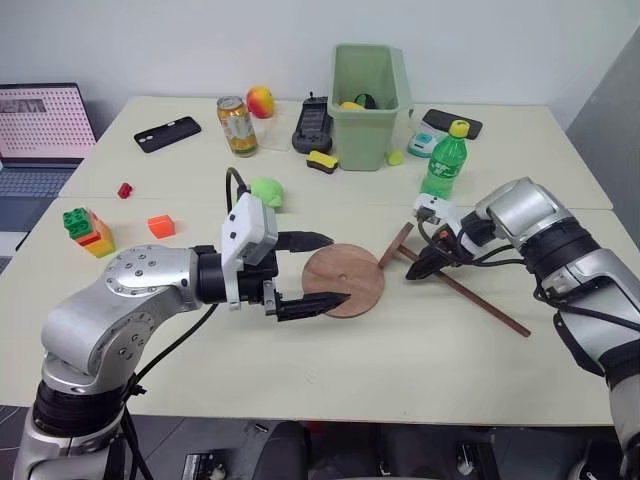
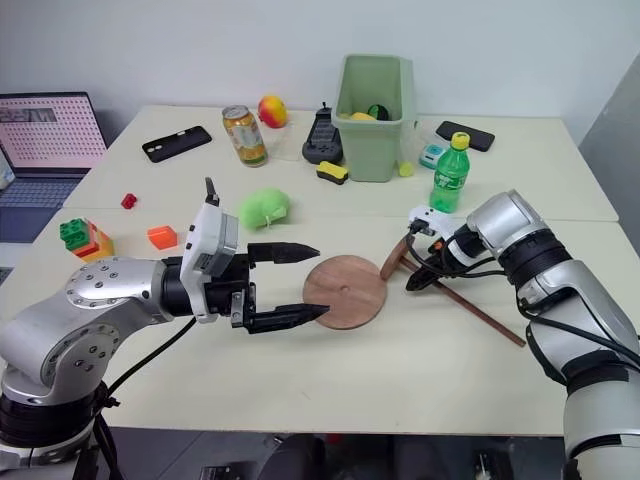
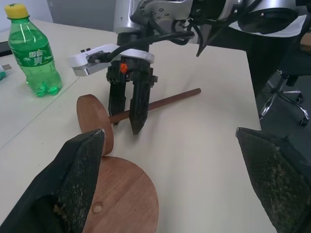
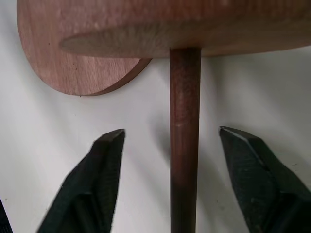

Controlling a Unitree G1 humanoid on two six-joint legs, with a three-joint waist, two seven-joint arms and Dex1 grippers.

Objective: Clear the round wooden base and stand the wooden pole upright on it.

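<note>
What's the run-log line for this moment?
base: clear | pole: lying flat | right hand: straddling pole, open | left hand: open by base

The laptop (image 1: 40, 135) is cut off at the edge, its screen perhaps too small to read

Scene evenly and brightly lit from overhead. Soft, short shadows are cast on the pale counter (image 1: 400, 360). Head views are rendered sharp. In the right wrist view the black fingertips are blurred by closeness. In the left wrist view the near fingertips (image 3: 73, 184) are softened.
</note>
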